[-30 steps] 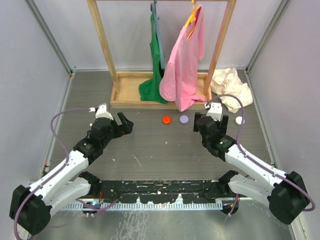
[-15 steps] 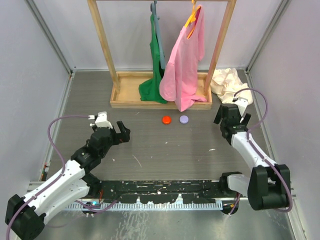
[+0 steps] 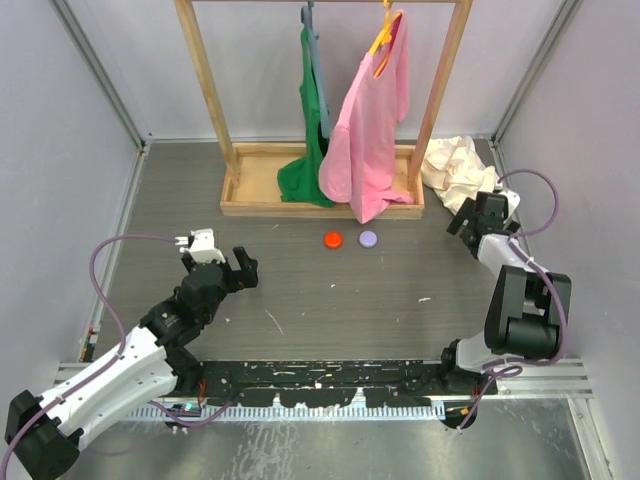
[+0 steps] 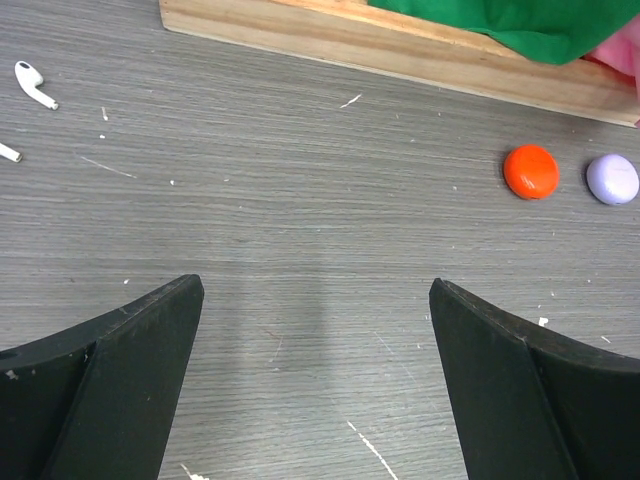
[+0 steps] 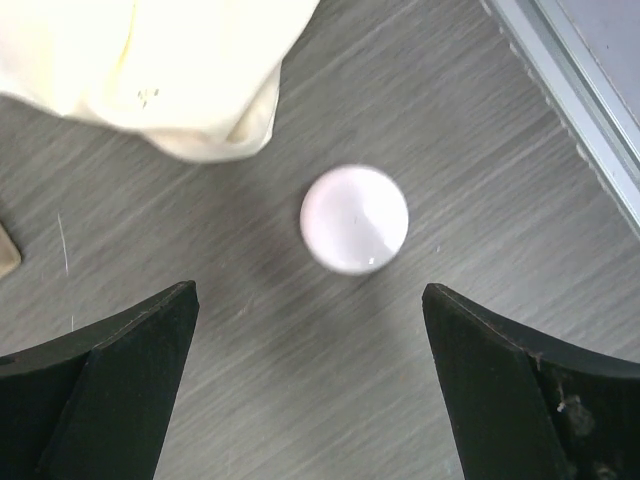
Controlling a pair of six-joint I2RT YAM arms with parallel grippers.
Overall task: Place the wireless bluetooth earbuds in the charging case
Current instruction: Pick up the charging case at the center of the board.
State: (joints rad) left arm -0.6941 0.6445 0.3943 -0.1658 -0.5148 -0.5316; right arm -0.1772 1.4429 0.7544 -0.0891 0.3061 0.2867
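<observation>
Under my right gripper, jaws spread wide and holding nothing, I see the round white case beside the cream cloth. My left gripper is spread wide too, with a white earbud ahead on its left.

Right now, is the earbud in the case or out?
Out. The earbud lies bare on the table, nothing around it.

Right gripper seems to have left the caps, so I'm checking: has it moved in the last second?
Yes. The right gripper swung rightward, from beside the purple cap to beside the cream cloth.
</observation>
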